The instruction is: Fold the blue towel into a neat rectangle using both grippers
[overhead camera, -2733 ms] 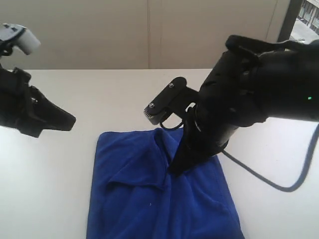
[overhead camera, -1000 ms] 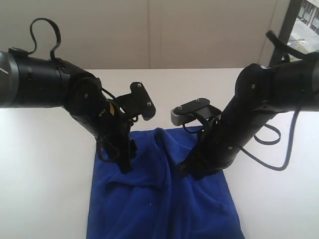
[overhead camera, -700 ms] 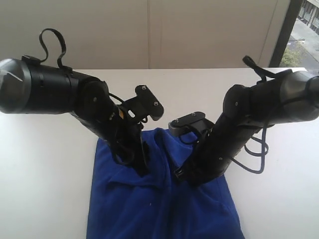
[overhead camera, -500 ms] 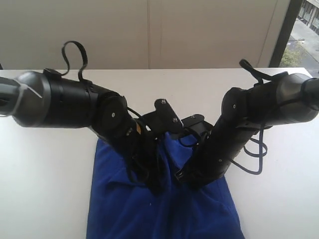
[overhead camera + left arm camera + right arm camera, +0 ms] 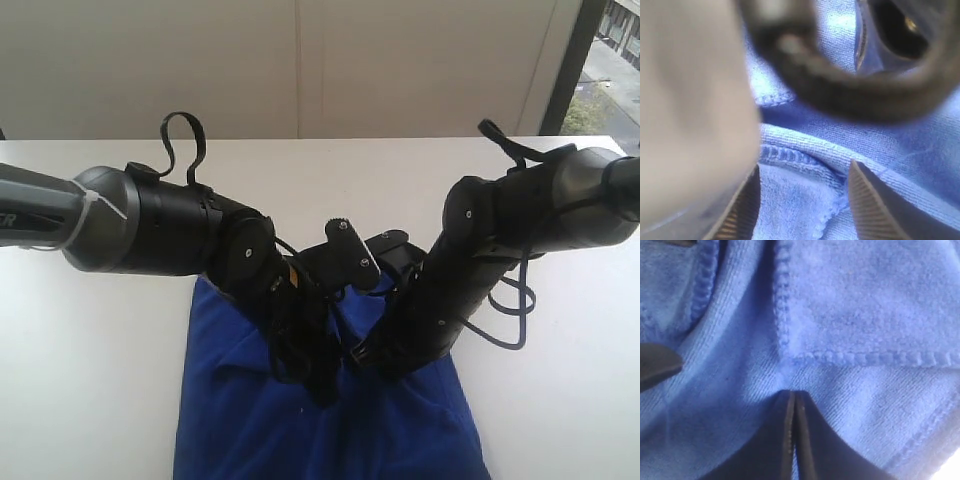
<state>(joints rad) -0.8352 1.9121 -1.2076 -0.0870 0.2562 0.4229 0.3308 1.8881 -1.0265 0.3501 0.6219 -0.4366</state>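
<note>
The blue towel (image 5: 400, 430) lies rumpled on the white table (image 5: 90, 350), with a raised fold in its middle. Both black arms reach down into that fold. My left gripper (image 5: 320, 385) is open over the cloth. In the left wrist view its ribbed fingers (image 5: 742, 210) stand apart around a hemmed ridge of the towel (image 5: 800, 150), and the left gripper (image 5: 802, 200) grips nothing. My right gripper (image 5: 362, 352) sits just beside it. Its closed tips, the right gripper (image 5: 792, 395), press down on the towel (image 5: 865, 305) near a hem corner, where creases converge.
A blurred black cable loop (image 5: 840, 95) crosses the left wrist view. A dark edge (image 5: 655, 365) shows at the side of the right wrist view. A beige wall (image 5: 300, 60) stands behind the table, with a window strip (image 5: 615, 60) at the far right.
My left arm swung in from the far left and came down onto the towel's middle, ending beside the right gripper. The right arm also came down onto the fold.
</note>
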